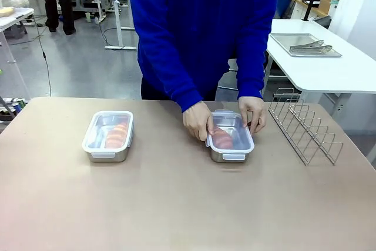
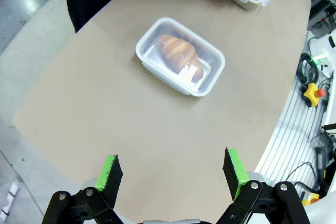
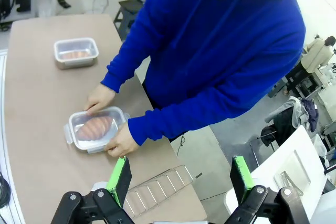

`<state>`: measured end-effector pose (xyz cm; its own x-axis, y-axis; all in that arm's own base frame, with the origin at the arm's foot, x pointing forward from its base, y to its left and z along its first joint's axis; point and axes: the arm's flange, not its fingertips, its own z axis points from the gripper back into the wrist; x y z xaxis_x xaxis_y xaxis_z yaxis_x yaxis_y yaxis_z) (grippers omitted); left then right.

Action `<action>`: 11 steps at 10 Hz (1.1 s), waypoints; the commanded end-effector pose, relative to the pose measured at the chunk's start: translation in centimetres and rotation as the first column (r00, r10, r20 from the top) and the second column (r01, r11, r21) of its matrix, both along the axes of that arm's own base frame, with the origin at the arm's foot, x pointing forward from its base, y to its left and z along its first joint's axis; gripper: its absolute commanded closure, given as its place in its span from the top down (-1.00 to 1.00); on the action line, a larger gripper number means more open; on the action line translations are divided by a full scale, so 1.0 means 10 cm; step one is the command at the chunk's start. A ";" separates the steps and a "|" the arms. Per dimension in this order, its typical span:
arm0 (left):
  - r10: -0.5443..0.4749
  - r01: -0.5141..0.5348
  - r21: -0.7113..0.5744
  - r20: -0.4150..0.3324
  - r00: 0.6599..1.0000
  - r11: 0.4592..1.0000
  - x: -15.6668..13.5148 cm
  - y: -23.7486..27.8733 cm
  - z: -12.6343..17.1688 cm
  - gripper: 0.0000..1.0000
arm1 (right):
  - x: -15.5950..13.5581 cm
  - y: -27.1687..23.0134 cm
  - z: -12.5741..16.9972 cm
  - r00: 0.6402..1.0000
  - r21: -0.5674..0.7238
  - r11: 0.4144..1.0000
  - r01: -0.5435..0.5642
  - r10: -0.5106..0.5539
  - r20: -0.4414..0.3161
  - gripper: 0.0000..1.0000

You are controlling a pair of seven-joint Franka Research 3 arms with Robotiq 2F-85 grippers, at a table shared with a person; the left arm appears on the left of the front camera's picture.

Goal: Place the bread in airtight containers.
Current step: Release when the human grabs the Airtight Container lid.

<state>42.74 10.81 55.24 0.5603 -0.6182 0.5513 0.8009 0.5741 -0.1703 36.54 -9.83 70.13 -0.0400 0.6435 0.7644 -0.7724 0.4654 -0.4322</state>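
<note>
well beyond the left gripper's [image 2: 173, 174] spread fingers, a lidded container [image 2: 180, 55] holds bread [image 2: 178, 53].

Croissants [image 1: 116, 136] in side-by-side containers [image 1: 108, 136]

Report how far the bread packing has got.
Done: one croissant lies in the left box with its lid on. In hand: the person's hands press a lid onto the right box, over the second croissant. Left: closing that lid. Both claws are open.
</note>
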 end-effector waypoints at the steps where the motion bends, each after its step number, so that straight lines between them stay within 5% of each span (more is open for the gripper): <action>1: -0.007 0.007 -0.015 0.002 1.000 1.000 0.00 -0.02 0.02 1.00 | 0.01 0.00 0.00 1.000 0.006 1.000 -0.015 0.015 0.019 1.00; 11: -0.007 0.007 -0.015 0.002 1.000 1.000 0.00 -0.02 0.02 1.00 | 0.01 0.00 0.00 1.000 0.006 1.000 -0.015 0.015 0.019 1.00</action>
<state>42.74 10.81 55.24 0.5603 -0.6182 0.5513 0.8009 0.5741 -0.1703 36.54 -9.83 70.13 -0.0403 0.6437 0.7642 -0.7724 0.4652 -0.4325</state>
